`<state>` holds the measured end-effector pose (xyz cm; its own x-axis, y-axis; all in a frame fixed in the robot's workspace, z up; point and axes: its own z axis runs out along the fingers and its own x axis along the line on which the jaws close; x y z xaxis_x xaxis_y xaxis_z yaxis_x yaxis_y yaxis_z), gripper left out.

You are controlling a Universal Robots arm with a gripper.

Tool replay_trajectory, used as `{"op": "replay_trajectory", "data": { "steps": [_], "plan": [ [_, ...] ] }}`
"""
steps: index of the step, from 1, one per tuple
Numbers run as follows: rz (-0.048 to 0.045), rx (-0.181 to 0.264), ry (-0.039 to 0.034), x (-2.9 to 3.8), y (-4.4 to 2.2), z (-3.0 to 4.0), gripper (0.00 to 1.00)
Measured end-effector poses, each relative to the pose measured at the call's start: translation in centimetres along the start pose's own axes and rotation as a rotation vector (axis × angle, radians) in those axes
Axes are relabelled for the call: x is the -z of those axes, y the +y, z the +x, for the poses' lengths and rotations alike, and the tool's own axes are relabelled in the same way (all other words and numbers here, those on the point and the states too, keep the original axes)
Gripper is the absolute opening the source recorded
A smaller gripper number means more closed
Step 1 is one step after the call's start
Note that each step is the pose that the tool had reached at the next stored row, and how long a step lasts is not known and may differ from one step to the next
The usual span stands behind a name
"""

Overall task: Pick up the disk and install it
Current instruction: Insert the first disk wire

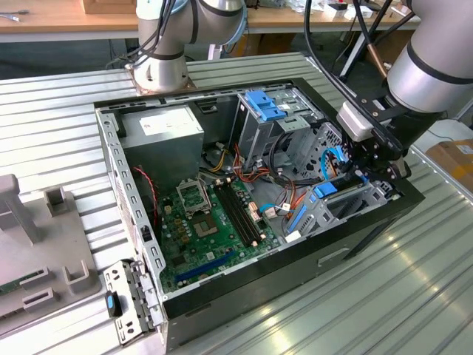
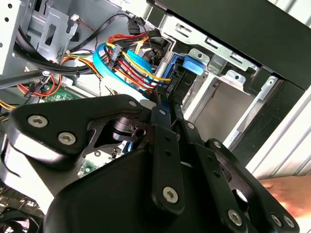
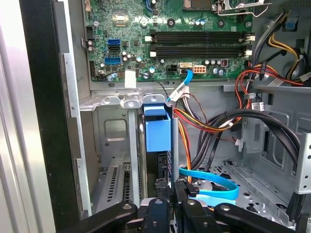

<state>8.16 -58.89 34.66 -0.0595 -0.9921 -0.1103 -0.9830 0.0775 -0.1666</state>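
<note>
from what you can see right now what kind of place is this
Probably a robotics lab or test bench: an open computer case lies on a ribbed metal table, a wooden workbench stands behind, and the gripper reaches into the case's drive bay.

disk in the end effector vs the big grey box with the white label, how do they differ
The disk is dark and thin with bright blue rails; the grey box is plain grey metal, bulky, with a white label on top.
The disk stands on edge in the drive bay at the exterior view's right; the grey box sits flat in the case's far corner at that view's left.
The end effector is at the disk; nothing touches the grey box.
Both are inside the open computer case.
</note>
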Motion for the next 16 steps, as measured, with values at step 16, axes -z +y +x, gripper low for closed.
{"op": "replay_trajectory", "data": {
  "steps": [16],
  "plan": [
    [-0.0006,0.017,0.0121,-0.03,0.01,-0.2,0.16]
  ]
}}
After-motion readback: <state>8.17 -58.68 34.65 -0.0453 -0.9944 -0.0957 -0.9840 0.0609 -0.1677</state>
